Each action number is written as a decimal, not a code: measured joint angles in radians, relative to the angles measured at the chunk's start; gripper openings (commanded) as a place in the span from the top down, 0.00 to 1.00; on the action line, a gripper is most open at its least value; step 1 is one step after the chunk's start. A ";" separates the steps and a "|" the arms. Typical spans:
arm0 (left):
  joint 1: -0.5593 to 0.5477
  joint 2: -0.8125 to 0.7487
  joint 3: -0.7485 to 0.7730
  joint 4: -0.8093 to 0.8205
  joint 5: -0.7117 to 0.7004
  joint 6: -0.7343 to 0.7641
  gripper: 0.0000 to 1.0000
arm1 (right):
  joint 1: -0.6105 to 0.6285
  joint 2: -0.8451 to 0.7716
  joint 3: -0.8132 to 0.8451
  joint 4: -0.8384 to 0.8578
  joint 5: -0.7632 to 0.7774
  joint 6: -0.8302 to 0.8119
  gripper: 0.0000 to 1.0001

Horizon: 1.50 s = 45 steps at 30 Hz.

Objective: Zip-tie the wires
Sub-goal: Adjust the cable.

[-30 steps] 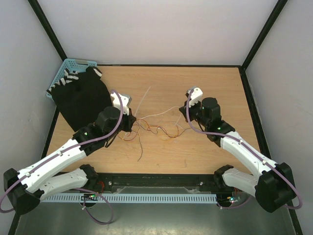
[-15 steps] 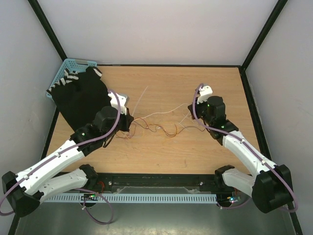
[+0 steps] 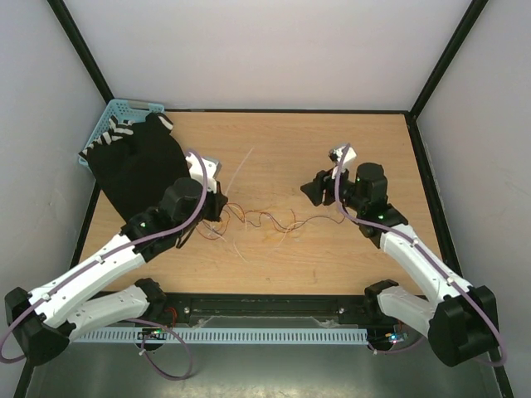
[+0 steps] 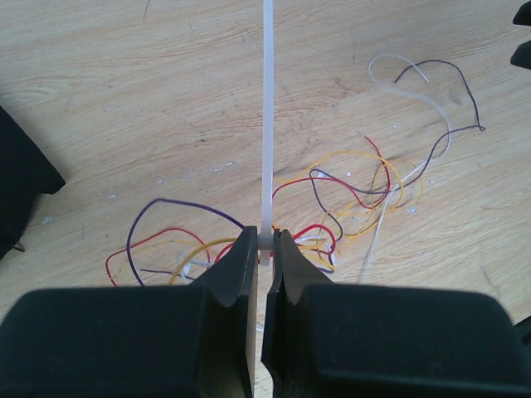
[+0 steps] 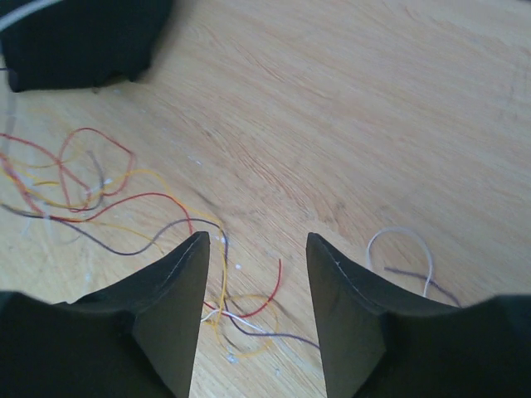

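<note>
the left claw (image 4: 265,245) clamps the light, stiff zip tie (image 4: 267,124), and the right claw (image 5: 255,249), standing apart, should likely pinch the limp wires (image 5: 214,313) bunched just ahead of it.

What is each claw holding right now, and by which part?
The left claw pinches the zip tie at its near end, the strip sticking out ahead. The right claw is open, holding nothing.

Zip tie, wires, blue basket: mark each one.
zip tie (image 4: 267,124), left wrist view, middle of the straight strip.
wires (image 4: 353,186), left wrist view, middle of the tangle.
blue basket (image 3: 133,106), top external view, far rim.
</note>
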 measured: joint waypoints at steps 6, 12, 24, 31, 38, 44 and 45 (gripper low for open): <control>0.000 0.014 0.028 0.000 0.003 0.013 1.00 | 0.021 -0.061 -0.051 0.155 -0.163 0.007 0.38; 0.001 0.027 0.035 0.000 0.010 0.014 1.00 | 0.159 0.006 -0.111 0.257 -0.224 -0.001 0.38; 0.003 0.033 0.036 0.000 0.019 0.014 1.00 | 0.264 0.231 -0.127 0.362 -0.232 -0.049 0.38; 0.003 0.038 0.042 0.000 0.027 0.014 1.00 | 0.323 0.330 -0.114 0.370 -0.215 -0.079 0.37; 0.003 0.043 0.049 0.000 0.031 0.013 1.00 | 0.354 0.391 -0.060 0.377 -0.198 -0.105 0.38; 0.003 0.046 0.049 0.000 0.038 0.013 1.00 | 0.356 0.411 -0.022 0.381 -0.193 -0.121 0.45; 0.003 0.047 0.049 0.000 0.038 0.013 1.00 | 0.357 0.414 -0.019 0.382 -0.192 -0.122 0.46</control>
